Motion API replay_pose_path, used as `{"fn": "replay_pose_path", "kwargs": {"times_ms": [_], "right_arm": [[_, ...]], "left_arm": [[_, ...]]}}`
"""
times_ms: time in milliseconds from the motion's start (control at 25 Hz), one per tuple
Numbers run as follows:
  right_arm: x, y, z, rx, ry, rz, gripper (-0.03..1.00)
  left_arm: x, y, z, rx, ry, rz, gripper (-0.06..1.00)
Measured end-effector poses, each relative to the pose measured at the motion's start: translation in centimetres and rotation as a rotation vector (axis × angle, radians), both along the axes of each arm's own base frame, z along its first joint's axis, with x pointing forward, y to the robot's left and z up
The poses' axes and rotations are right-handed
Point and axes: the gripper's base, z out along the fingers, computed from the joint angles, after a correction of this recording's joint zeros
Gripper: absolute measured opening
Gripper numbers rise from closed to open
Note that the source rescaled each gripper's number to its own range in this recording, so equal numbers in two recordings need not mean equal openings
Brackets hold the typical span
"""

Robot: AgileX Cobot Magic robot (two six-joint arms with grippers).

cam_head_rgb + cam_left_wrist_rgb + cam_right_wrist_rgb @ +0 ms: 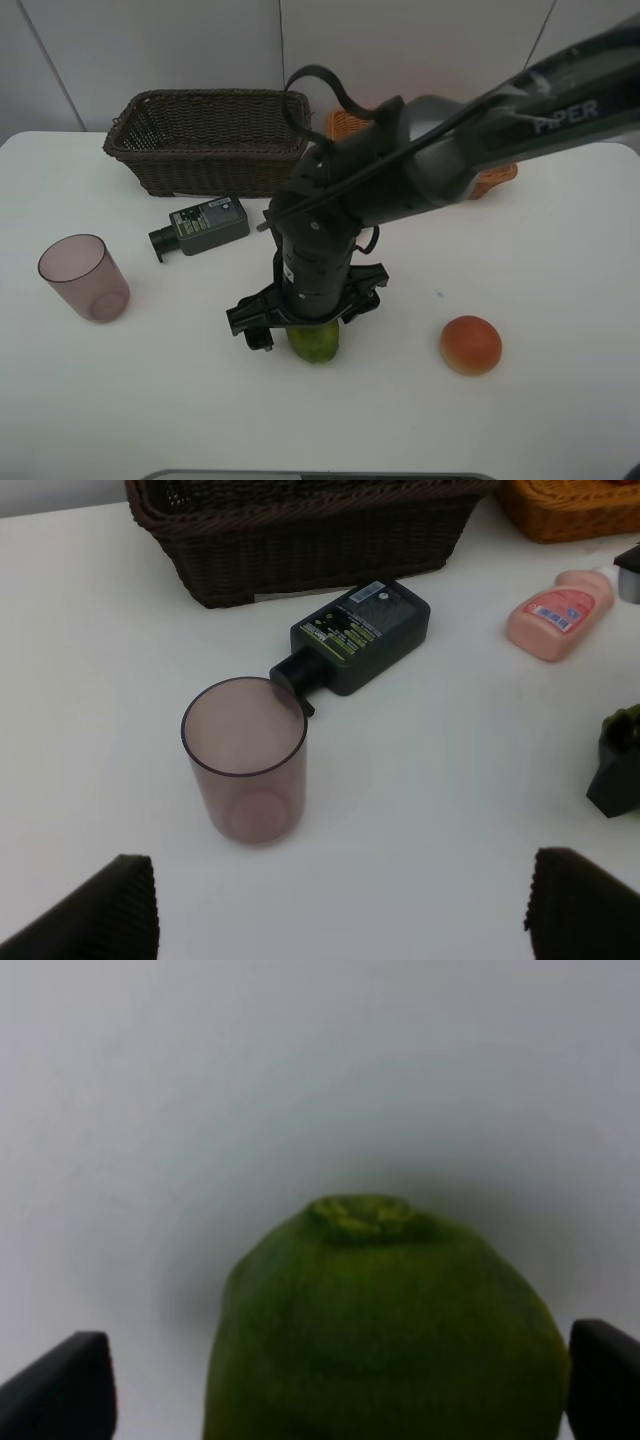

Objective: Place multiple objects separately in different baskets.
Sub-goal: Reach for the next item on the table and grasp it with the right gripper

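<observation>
The white bench (560,420) carries everything. At its back stands the dark brown basket (200,170), deep, and the part of its inside that shows is bare weave. Just beside it is the orange-tan basket (495,180), mostly covered by the right arm, so its contents cannot be told. The mauve cup (85,285) stands upright near the left edge, and its base shows through its wall. The dark green-black bottle (205,225) lies on its side between the cup and the brown basket.

The right hand (310,320) points down over the green oval fruit (315,342), which sits on the bench near the middle. The red-orange round fruit (471,344) lies well apart to its right.

The left wrist view alone shows the pink bottle (558,613) lying on its side near the orange-tan basket; the arm hides it from the high camera. In that view the left hand (335,910) is spread wide and holds nothing. The right wrist view gives the fruit close up, with the right hand's fingers (60,1390) wide apart on either side of it, not clamped.
</observation>
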Motion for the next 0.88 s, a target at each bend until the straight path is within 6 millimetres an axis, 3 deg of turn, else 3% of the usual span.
{"fn": "replay_pose_path", "kwargs": {"times_ms": [440,520,680,880], "right_arm": [[0.05,0.10,0.01,0.011,-0.005,0.002,0.97],[0.05,0.10,0.01,0.011,-0.005,0.002,0.83],[0.00,-0.03,0.00,-0.003,0.000,0.000,0.19],[-0.05,-0.14,0.00,-0.015,0.005,-0.002,0.20]], "left_arm": [[0.00,0.00,0.00,0.000,0.000,0.000,0.99],[0.00,0.00,0.00,0.000,0.000,0.000,0.99],[0.00,0.00,0.00,0.000,0.000,0.000,0.99],[0.00,0.00,0.00,0.000,0.000,0.000,0.99]]}}
